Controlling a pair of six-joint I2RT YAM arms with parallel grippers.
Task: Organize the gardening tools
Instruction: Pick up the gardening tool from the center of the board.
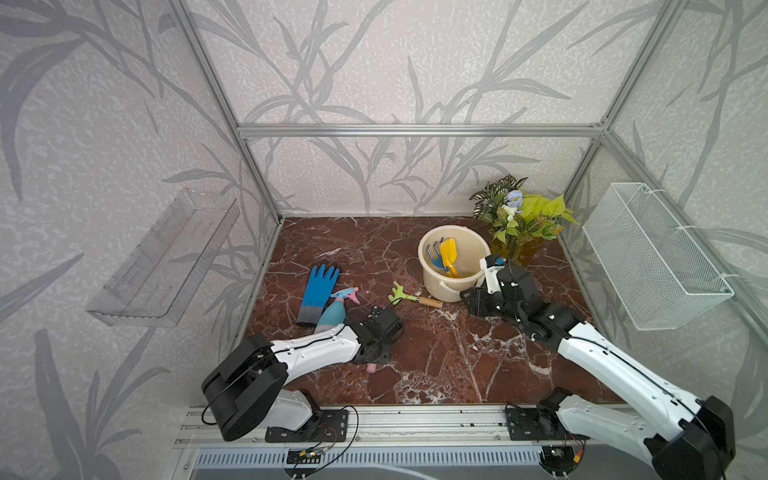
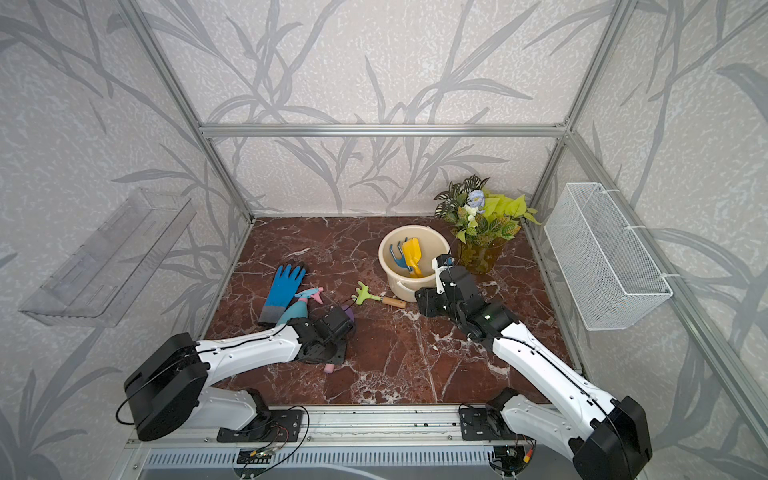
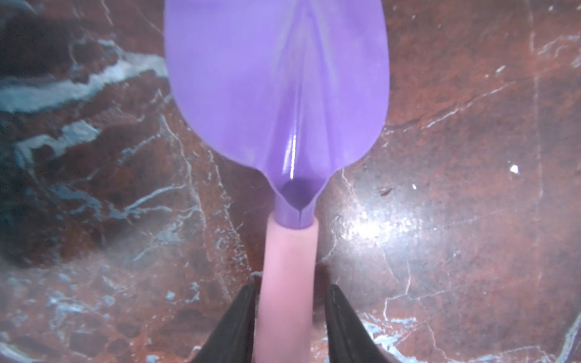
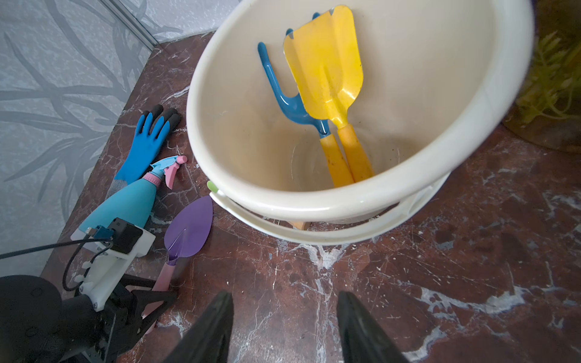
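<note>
The purple trowel (image 3: 276, 78) lies on the marble floor, and its pink handle (image 3: 287, 251) runs back between the fingers of my left gripper (image 3: 290, 287). One finger touches the handle and a narrow gap shows at the other, so the jaws are open. Its handle end (image 1: 371, 368) sticks out under the left wrist. The yellow shovel (image 1: 448, 251) and blue fork (image 1: 433, 255) stand in the cream bucket (image 1: 455, 227). The green rake (image 1: 401, 294) lies on the floor left of the bucket. My right gripper (image 4: 284, 295) hangs open and empty over the floor, by the bucket's near side.
A blue glove (image 1: 318, 286) and a teal spray bottle (image 1: 336, 309) lie left of the trowel. A potted plant (image 1: 519, 220) stands behind the bucket at the back right. A white wire basket (image 1: 652, 257) hangs on the right wall and a clear shelf (image 1: 162, 262) on the left wall.
</note>
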